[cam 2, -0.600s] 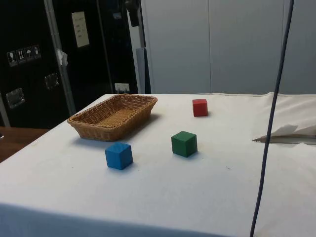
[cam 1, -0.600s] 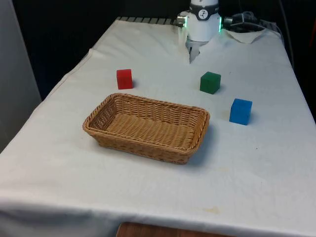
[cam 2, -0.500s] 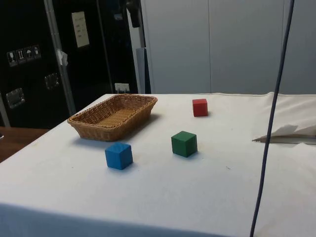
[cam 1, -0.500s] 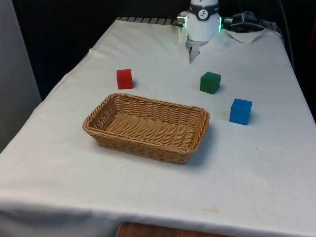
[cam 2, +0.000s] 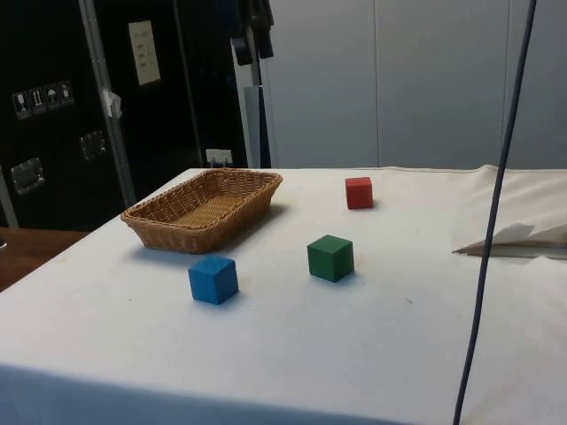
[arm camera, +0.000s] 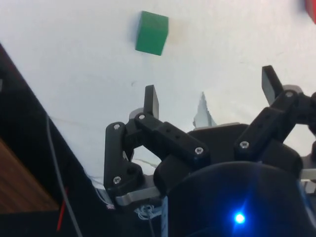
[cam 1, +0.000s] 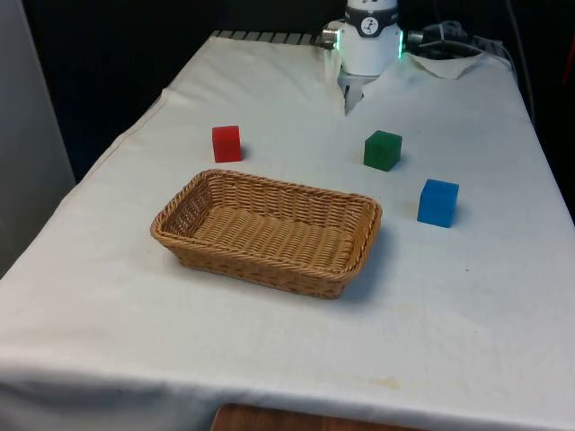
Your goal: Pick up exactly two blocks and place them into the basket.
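Note:
A wicker basket [cam 1: 184, 202] [cam 2: 146, 215] sits mid-table with nothing in it. On the cloth stand a red block [cam 1: 226, 144] [cam 2: 359, 192], a green block [cam 1: 383, 150] [cam 2: 330, 258] and a blue block [cam 1: 437, 202] [cam 2: 213, 279]. My gripper [arm camera: 210, 94] is open and holds nothing. It hangs high above the table, with the green block [arm camera: 152, 32] far below it and a sliver of the red block [arm camera: 312, 6] at the picture's edge. In the side view the gripper [cam 2: 252, 40] shows dark at the top, above the basket's far end.
The robot's white base [cam 1: 370, 40] stands at the far end of the table, with a fold of cloth [cam 1: 352, 97] in front of it. A cable [cam 2: 496, 204] hangs down the side view's right. The table's edges drop off on both sides.
In the side view the gripper has shifted a little rightwards and lower at the top of the picture. The blocks and basket have not moved.

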Tool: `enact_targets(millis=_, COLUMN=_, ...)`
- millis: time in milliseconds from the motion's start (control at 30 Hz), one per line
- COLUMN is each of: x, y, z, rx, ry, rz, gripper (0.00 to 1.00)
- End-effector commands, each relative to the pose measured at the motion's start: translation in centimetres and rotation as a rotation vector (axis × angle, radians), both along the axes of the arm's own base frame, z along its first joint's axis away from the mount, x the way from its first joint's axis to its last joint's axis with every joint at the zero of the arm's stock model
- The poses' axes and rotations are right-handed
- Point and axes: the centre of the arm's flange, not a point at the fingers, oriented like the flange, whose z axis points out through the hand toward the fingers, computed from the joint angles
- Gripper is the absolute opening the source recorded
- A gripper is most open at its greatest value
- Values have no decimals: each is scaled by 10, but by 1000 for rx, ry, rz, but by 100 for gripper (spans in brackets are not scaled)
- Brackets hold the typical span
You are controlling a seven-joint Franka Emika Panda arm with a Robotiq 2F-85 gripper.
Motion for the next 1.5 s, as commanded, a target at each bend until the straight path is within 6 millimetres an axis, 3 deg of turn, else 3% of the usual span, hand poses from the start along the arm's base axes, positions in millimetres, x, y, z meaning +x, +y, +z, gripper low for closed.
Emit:
enact_targets(millis=0, x=-2, y=-5, z=1, rx=-9, ry=-13, rz=2, gripper=100)
enact_targets(millis=633, x=-25, y=-46, z=-18, rx=-43, ry=-15, rz=2, gripper=100)
enact_targets(millis=1167, x=-43, y=-68, z=-52, rx=-49, ry=-29, rz=1, gripper=100)
enact_targets(millis=1467, x=-68, y=-90, z=-93, rx=-36, ry=-46, rz=20, gripper=100)
